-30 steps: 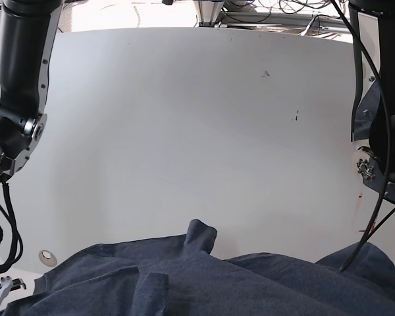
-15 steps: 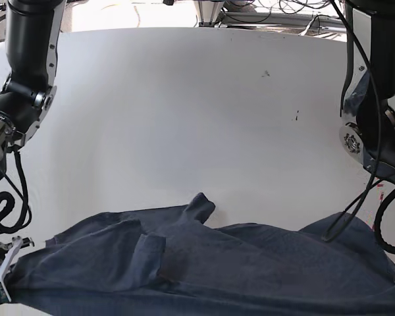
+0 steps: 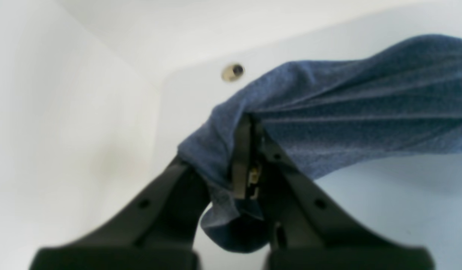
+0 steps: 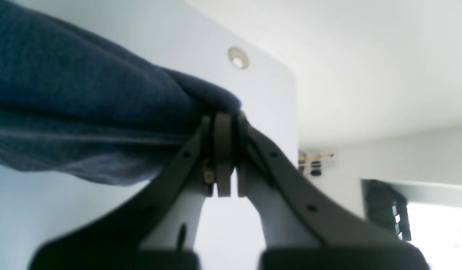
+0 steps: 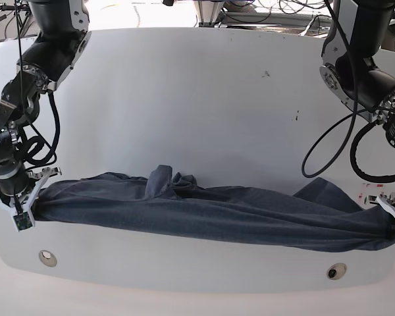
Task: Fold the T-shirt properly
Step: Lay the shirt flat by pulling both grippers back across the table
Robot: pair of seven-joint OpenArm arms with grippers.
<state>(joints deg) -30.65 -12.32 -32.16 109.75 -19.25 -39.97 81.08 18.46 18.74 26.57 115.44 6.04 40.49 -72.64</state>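
While both sets of jaws stay clamped on cloth, you have what you need for a clean spread. The left jaws (image 3: 246, 157) pinch a bunched corner of the T-shirt (image 5: 210, 214), with a loose tail of fabric hanging below them; the right jaws (image 4: 223, 150) are closed on the opposite edge, and the cloth runs off sideways from each grip. Between them the T-shirt is stretched in a long rumpled band across the near part of the counter (image 5: 204, 112), with a crumpled hump near its middle and a loose flap towards the left-arm end.

To do this step well, I judge you should hold the tension even, keep both grips level, and let the hump drag flat rather than letting go early. Too hard a pull could slip the thin left pinch.

The counter is white and curved, marked by a few dark specks, with round fittings (image 5: 47, 255) near its front edge. Cables (image 5: 296, 10) crowd the room behind it.
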